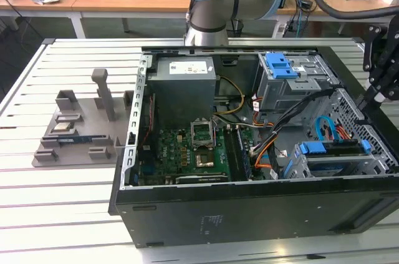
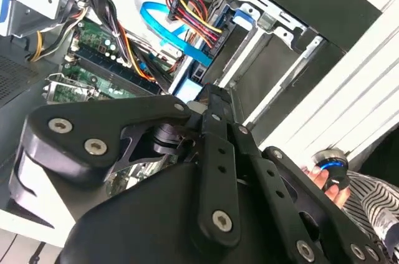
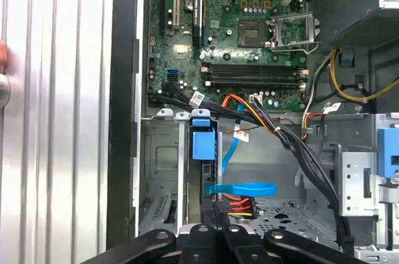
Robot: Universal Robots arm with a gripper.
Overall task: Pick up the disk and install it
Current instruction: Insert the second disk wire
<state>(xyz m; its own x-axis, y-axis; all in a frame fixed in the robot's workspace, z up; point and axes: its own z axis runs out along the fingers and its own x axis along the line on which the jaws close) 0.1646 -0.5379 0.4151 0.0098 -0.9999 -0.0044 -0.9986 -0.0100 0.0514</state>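
Observation:
The disk (image 1: 332, 151) sits edge-up in the metal drive cage at the case's corner, on the exterior view's right, with blue rails at both ends. The first wrist view looks down on its blue rail tab (image 3: 203, 141) in a cage slot. My gripper (image 1: 376, 91) hangs above the case's wall on the exterior view's right, higher than the disk and clear of it. Its black fingers (image 3: 201, 234) lie together with nothing between them. The second wrist view shows the gripper (image 2: 209, 93) from behind, pointing at the cage.
The open computer case (image 1: 249, 211) lies on a slatted white table. Inside are a grey power-supply box (image 1: 184, 86), a green motherboard (image 1: 187, 155), a blue bracket (image 1: 280, 64) on a second cage, and cable bundles. A grey fixture (image 1: 81, 127) stands beside the case. A person's hand (image 2: 323, 176) is nearby.

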